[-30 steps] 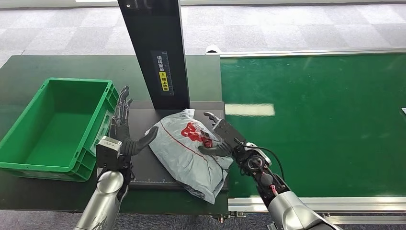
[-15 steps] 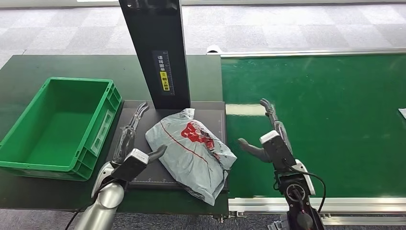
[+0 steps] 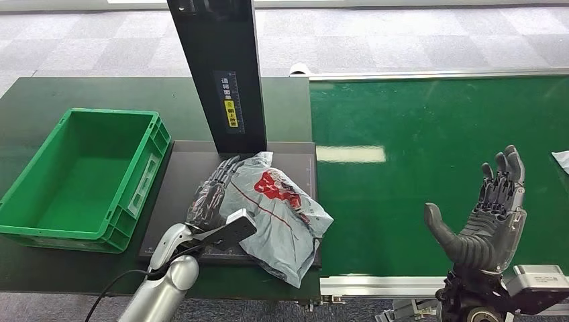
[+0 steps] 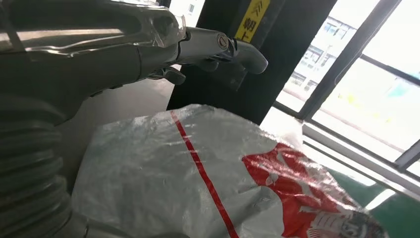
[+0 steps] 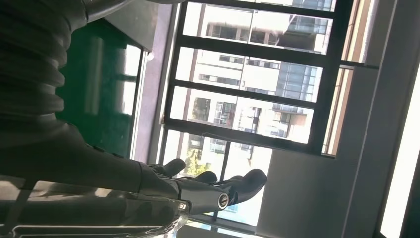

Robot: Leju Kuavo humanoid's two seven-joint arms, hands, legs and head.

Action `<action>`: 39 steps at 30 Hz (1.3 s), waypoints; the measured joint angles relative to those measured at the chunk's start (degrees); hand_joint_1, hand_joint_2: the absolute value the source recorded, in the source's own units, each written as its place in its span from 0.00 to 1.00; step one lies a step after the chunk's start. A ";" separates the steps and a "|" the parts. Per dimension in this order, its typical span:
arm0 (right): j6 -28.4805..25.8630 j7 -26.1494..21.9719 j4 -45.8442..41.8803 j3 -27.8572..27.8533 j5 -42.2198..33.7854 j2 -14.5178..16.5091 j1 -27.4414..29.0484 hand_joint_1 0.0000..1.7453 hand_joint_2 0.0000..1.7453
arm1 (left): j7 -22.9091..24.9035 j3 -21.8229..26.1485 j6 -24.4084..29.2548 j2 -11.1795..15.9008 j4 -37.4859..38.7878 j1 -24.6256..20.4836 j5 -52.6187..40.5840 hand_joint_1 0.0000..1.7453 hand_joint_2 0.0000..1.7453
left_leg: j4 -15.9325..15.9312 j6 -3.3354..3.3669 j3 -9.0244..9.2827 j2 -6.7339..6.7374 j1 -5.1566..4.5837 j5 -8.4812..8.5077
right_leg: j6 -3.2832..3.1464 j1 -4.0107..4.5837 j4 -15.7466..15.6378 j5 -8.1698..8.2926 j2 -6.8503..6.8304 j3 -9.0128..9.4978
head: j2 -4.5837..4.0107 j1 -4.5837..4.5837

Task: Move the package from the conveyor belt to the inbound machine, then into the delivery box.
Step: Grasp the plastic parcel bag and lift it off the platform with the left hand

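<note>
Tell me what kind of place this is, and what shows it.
Most likely a parcel sorting or logistics station, perhaps a demo cell. A wide green conveyor belt runs beside a dark scanning platform with an upright column, a grey courier package lies on it, and a green plastic crate waits alongside.

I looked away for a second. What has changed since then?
The right robot hand let go of the package and drew back over the conveyor belt, open. The left robot hand moved in against the package. Package and green box stayed put.
</note>
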 joint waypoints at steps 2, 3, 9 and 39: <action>0.67 -0.82 -1.26 -0.98 -0.22 1.39 0.83 0.00 1.00 | 1.36 -1.26 0.94 -0.57 3.49 -1.46 -1.59 0.00 1.00 | 0.00 0.00 0.01 0.00 0.00 0.00 | 0.00 0.00 0.00 0.00 0.00 0.01 | 0.00 0.00; 0.86 -1.03 -1.73 -1.34 -0.20 1.95 1.10 0.00 1.00 | 1.70 -1.77 1.23 -0.87 4.91 -2.04 -1.99 0.00 1.00 | 0.00 0.00 0.02 0.01 0.00 0.00 | 0.00 0.00 0.00 0.00 0.00 0.02 | 0.00 0.00; 2.60 -1.39 -3.04 -2.63 1.53 4.47 1.43 0.00 1.00 | 3.88 -3.98 2.09 -2.55 11.58 -5.10 -4.87 0.50 1.00 | 0.00 0.00 0.03 0.00 0.00 0.00 | 0.00 0.00 0.01 0.00 0.00 0.06 | 0.00 0.00; 3.43 -1.89 -3.13 -3.80 0.36 6.14 1.35 0.00 1.00 | -6.24 0.01 -13.91 -4.45 1.55 -2.95 33.22 1.00 1.00 | -0.01 0.00 -0.04 0.05 -0.04 0.00 | 0.00 -0.02 0.02 0.00 0.02 0.00 | 0.00 -0.01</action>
